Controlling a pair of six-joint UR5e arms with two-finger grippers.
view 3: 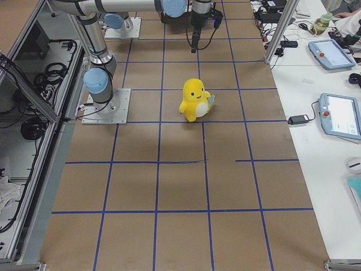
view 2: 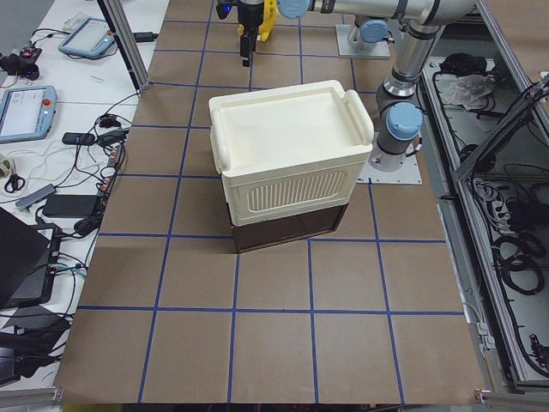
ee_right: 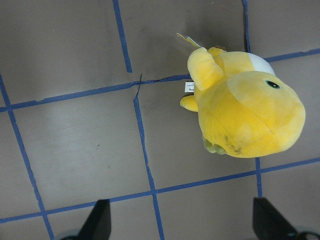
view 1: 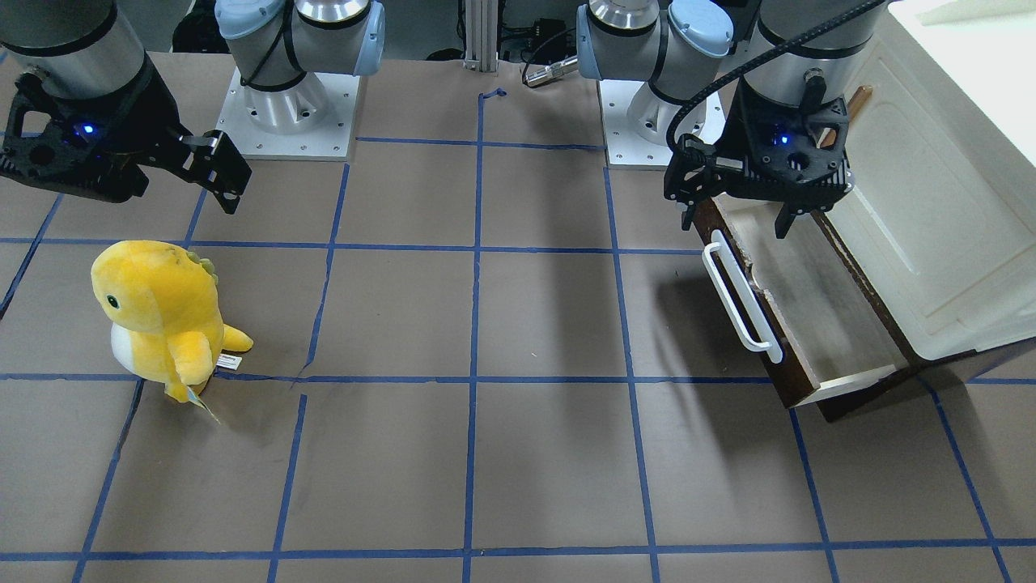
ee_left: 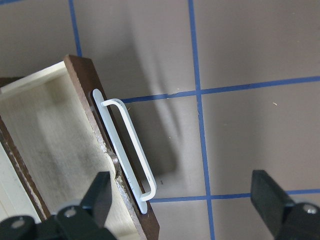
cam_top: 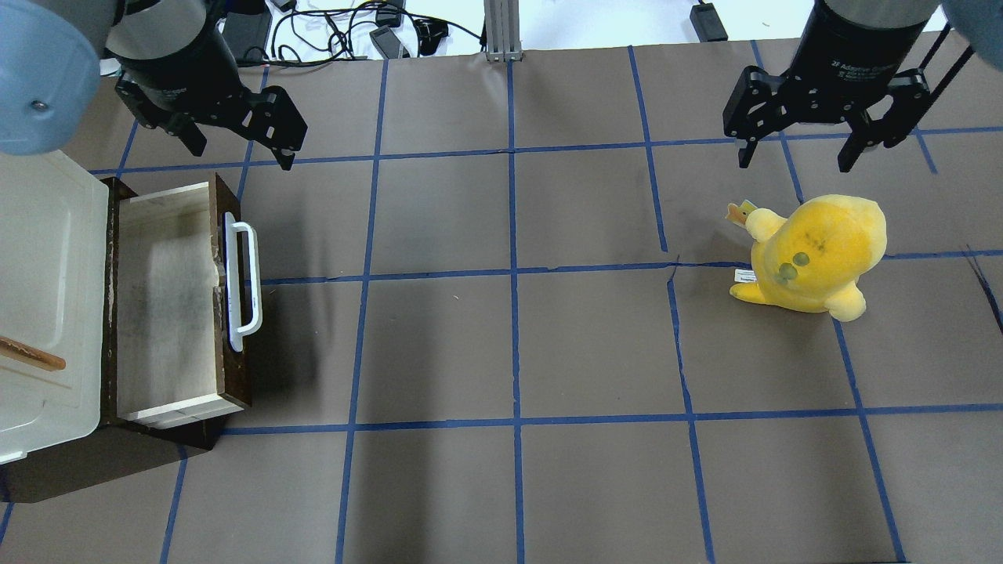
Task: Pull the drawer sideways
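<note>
Drawer (cam_top: 168, 305) is directly under the left end effector (cam_top: 239, 153) and stands pulled out from the cabinet (cam_top: 47, 298), with its pale inside showing. Dark brown front faces the worktop (cam_top: 509, 352) middle. The white bar handle (cam_top: 243, 286) lies along that front.

In the left wrist view the handle (ee_left: 127, 150) shows below, between the two fingers (ee_left: 100, 195) and nearer one of them. Left end effector is spread wide, holds nothing and hangs above the drawer front without touching it.

Cabinet is cream-white, on the far side of the drawer from the end effector's open gap, and has a small wooden handle (cam_top: 31, 354) on its front face.

Right end effector (cam_top: 794, 160) is well apart, over the other end of the worktop, also wide open with nothing in it. A yellow plush toy (cam_top: 815, 254) stands upright on the worktop just below and beside it, not touching, and fills much of the right wrist view. Worktop is brown with a blue tape grid.
</note>
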